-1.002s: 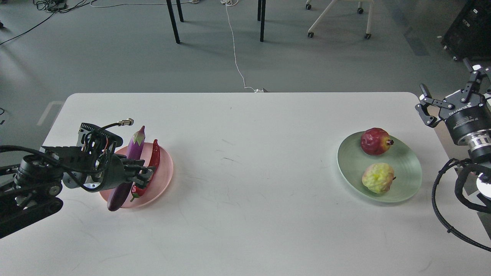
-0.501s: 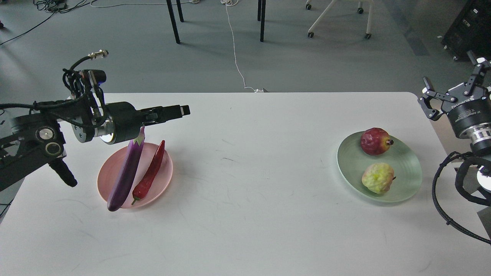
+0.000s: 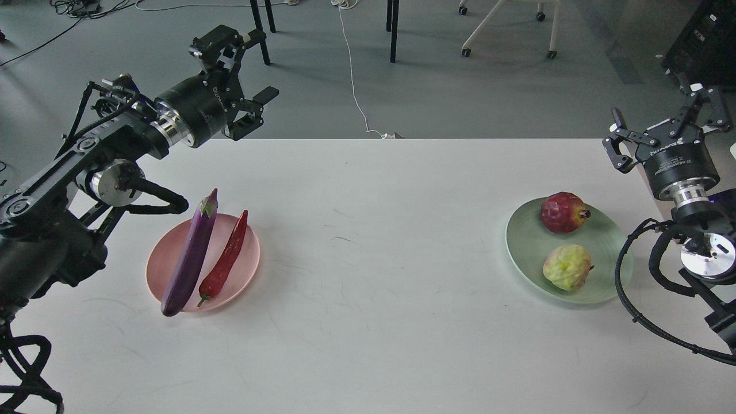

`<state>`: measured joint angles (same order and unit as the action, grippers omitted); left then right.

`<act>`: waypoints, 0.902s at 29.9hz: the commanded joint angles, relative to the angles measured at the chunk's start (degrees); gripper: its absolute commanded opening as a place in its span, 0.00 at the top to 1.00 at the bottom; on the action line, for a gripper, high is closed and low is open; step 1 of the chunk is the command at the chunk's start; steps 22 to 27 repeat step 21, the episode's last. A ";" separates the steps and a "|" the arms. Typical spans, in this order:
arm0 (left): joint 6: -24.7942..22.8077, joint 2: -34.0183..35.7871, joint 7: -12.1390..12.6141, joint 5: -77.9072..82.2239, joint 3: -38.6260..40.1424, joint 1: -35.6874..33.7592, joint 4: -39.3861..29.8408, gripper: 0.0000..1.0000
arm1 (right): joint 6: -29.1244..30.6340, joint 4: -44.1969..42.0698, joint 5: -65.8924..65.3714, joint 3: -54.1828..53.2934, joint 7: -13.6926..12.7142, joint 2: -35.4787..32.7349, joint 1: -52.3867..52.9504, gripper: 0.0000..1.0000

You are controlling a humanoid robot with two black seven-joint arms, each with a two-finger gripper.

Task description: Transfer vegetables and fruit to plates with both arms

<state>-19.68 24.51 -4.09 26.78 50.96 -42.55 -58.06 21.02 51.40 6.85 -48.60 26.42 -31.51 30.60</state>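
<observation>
Vegetables are seen lying side by side on the pink plate (image 3: pixel 172 261), which is set on the white table (image 3: pixel 368 276) toward its left side. The eggplant (image 3: pixel 191 253) is laid diagonally across that plate, its cap past the far rim and its dark tip overhanging the near rim. The chili pepper (image 3: pixel 226 259) is placed just to the right of the eggplant, green stem toward the near rim, and nearly parallel to it.

Well to the right of the pink plate, the mint green plate (image 3: pixel 526 247) is found, with both fruits carried on it. The dark red fruit (image 3: pixel 563 212) is set at the far side of that plate, and the yellow-green fruit (image 3: pixel 567 267) is set nearer, the two apart from each other.

The left gripper (image 3: pixel 244 77) is held high beyond the far edge of the table, up and away from the pink plate; its jaws are spread wide and nothing is held. The right gripper (image 3: pixel 667 123) is raised near the table's far right corner, beyond the mint green plate; its jaws are likewise spread wide and empty.
</observation>
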 commanded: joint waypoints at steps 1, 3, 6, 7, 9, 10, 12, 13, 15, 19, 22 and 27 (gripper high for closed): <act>-0.44 -3.50 -6.09 -9.25 0.90 0.18 7.16 0.02 | -0.10 -0.95 0.45 -0.53 -1.45 2.58 1.65 0.01; -0.44 -4.47 -6.54 -15.85 0.46 0.79 9.80 0.02 | -0.10 -3.14 0.80 -0.70 -3.47 4.26 3.14 0.01; -0.79 -5.52 -6.63 -22.54 0.54 2.11 12.44 0.02 | -0.01 -6.30 0.89 -1.06 -6.46 6.80 5.60 0.01; -1.23 -5.79 -6.72 -23.60 0.63 2.38 12.62 0.02 | -0.01 -7.10 0.89 -1.23 -6.90 7.86 6.04 0.01; -2.02 -6.14 -6.98 -25.36 1.07 3.52 12.71 0.02 | -0.01 -8.50 0.89 -1.76 -7.69 10.14 6.57 0.01; -2.29 -6.14 -7.15 -26.07 1.16 4.13 12.71 0.02 | -0.01 -8.86 0.89 -1.85 -7.70 10.85 6.66 0.01; -2.46 -6.14 -7.24 -27.65 1.34 4.93 12.71 0.02 | -0.10 -9.12 0.80 -1.85 -7.96 11.73 6.58 0.01; -2.46 -6.14 -7.24 -28.18 1.34 5.45 12.71 0.02 | -0.19 -9.39 0.80 -1.50 -7.96 11.82 6.58 0.01; -2.46 -6.14 -7.24 -28.27 1.42 6.59 12.62 0.02 | -0.19 -9.39 0.80 -1.15 -7.87 11.82 6.58 0.01; -2.46 -6.14 -7.16 -28.27 1.42 7.13 12.36 0.02 | -0.01 -9.21 0.71 -1.23 -7.34 11.73 6.31 0.01; -2.29 -6.14 -7.07 -28.27 1.42 7.04 12.19 0.02 | 0.25 -8.86 0.71 -1.23 -7.34 11.47 6.40 0.01; -2.29 -6.14 -7.07 -28.27 1.42 7.04 12.19 0.02 | 0.25 -8.86 0.71 -1.23 -7.34 11.47 6.40 0.01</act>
